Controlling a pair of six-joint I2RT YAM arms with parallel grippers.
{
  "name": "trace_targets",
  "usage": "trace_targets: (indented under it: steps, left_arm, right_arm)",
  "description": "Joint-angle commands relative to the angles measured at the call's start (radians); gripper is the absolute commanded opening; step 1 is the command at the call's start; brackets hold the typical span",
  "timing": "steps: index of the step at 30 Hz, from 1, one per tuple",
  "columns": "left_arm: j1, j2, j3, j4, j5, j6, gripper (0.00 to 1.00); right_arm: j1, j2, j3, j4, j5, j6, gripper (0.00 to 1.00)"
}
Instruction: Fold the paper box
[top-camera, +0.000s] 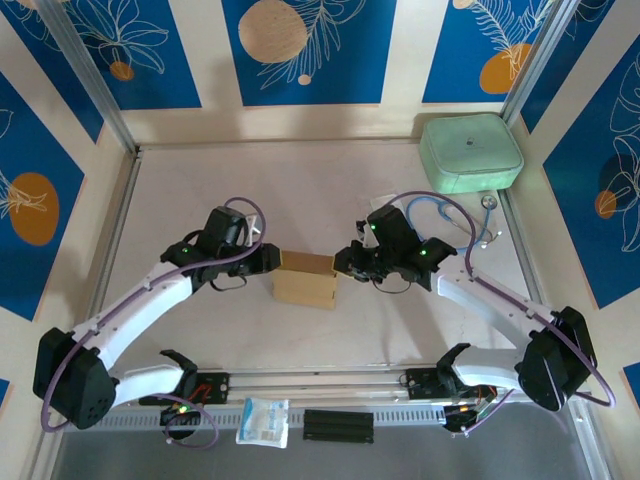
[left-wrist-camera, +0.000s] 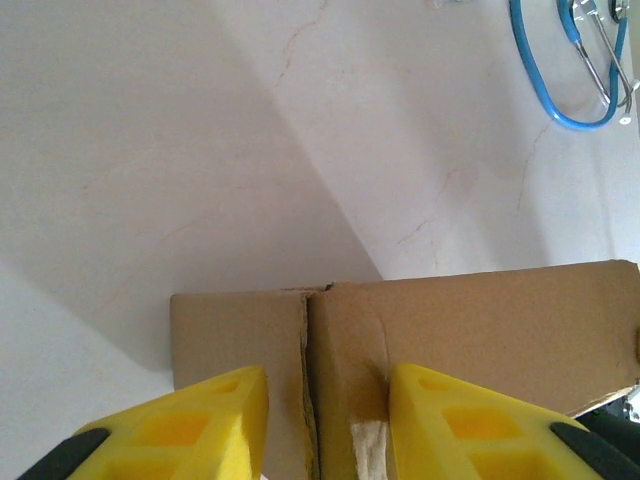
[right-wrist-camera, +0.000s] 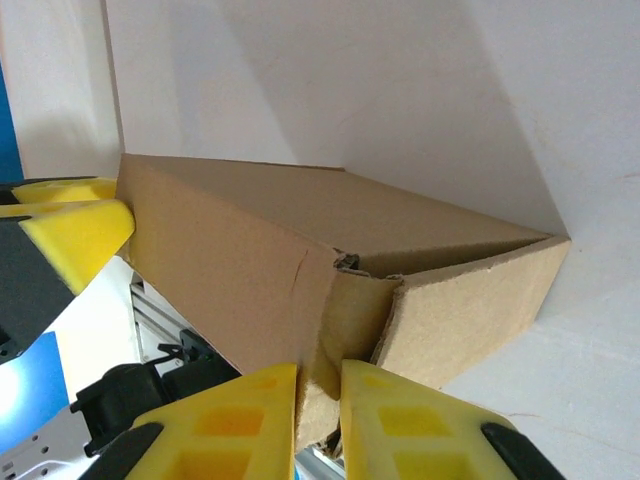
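Paper box braced between 2 grippers: right gripper clamped on its corner flap for folding; left gripper straddling opposite wall, steadying, grip unclear.

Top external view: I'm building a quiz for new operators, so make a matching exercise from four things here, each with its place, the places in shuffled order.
Things:
1. paper box
2. mint-green case
3. stethoscope
4. white packet

Places:
A. far right corner
B. near edge, left of centre
C. middle of the table
D. on the right, just nearer than the case

Pairs: 1-C, 2-A, 3-D, 4-B
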Motion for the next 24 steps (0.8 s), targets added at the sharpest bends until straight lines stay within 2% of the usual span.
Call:
trace_targets:
  steps: [1, 4, 9, 14, 15, 20, 24]
  left_arm:
    - [-0.001, 0.0, -0.051, -0.099, -0.023, -0.012, 0.36]
    - [0.0, -0.005, -0.052, -0.096, -0.021, -0.012, 0.37]
    - [-0.001, -0.006, -0.044, -0.092, -0.016, -0.013, 0.37]
    - [0.0, -0.017, -0.051, -0.093, -0.015, -0.012, 0.37]
    - [0.0, -0.018, -0.053, -0.092, -0.016, -0.011, 0.36]
    - [-0.001, -0.019, -0.06, -0.088, -0.02, -0.013, 0.37]
    - [-0.001, -0.025, -0.072, -0.08, -0.014, -0.014, 0.38]
  right_arm:
    - [0.009, 0.006, -0.048, -0.161, 0.107, 0.009, 0.21]
    - [0.007, -0.01, -0.018, -0.201, 0.152, -0.009, 0.38]
    - [0.006, 0.023, 0.032, -0.255, 0.209, -0.021, 0.33]
    - [0.014, 0.067, 0.036, -0.22, 0.171, -0.034, 0.37]
    - [0.017, 0.075, 0.029, -0.21, 0.165, -0.027, 0.36]
    - [0.012, 0.047, -0.11, -0.102, 0.141, 0.07, 0.13]
    - [-0.016, 0.012, -0.173, -0.057, 0.103, 0.104, 0.13]
